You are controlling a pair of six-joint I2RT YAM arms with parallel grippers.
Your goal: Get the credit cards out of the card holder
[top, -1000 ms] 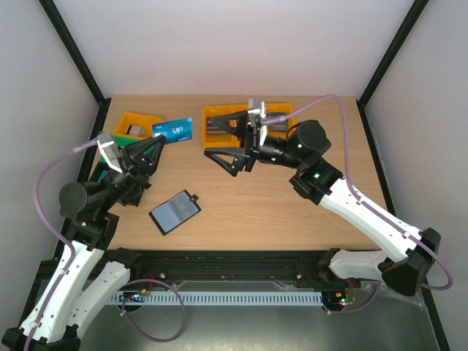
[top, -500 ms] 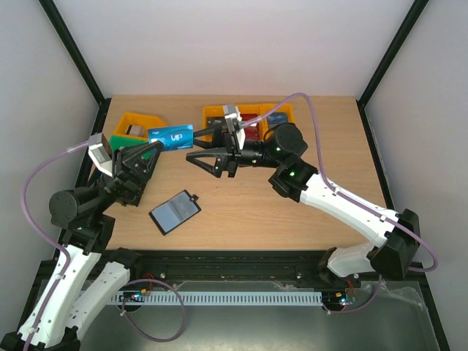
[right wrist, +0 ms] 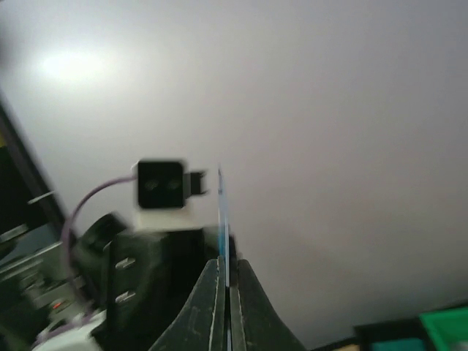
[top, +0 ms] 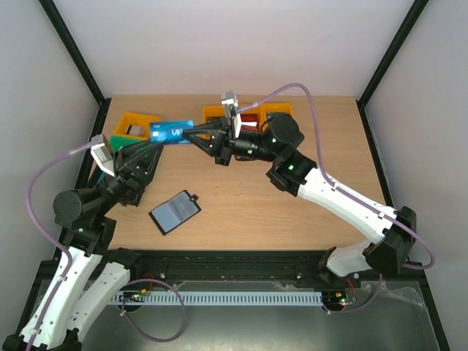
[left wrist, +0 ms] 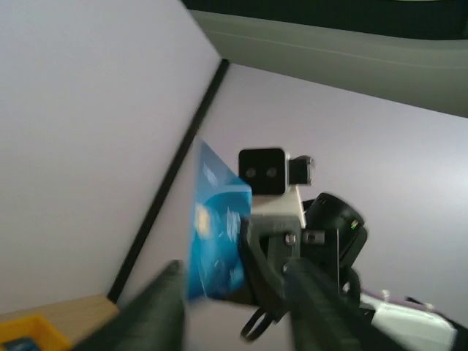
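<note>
Right end effector (top: 188, 136): clenched on the right edge of the blue card (top: 170, 131), holding it in the air over the far left of the bench (top: 256, 205).
Left end effector (top: 154, 149): released, fingers apart just left of the card.
Card holder (top: 175, 211): flat on the bench, near left, well apart from both end effectors.
Orange bins (top: 132, 121): along the far edge.

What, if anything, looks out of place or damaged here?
Nothing stands out. The blue card is off the table, pinched by the right fingers; the black wallet lies flat on the table, and the orange bins stand upright.
</note>
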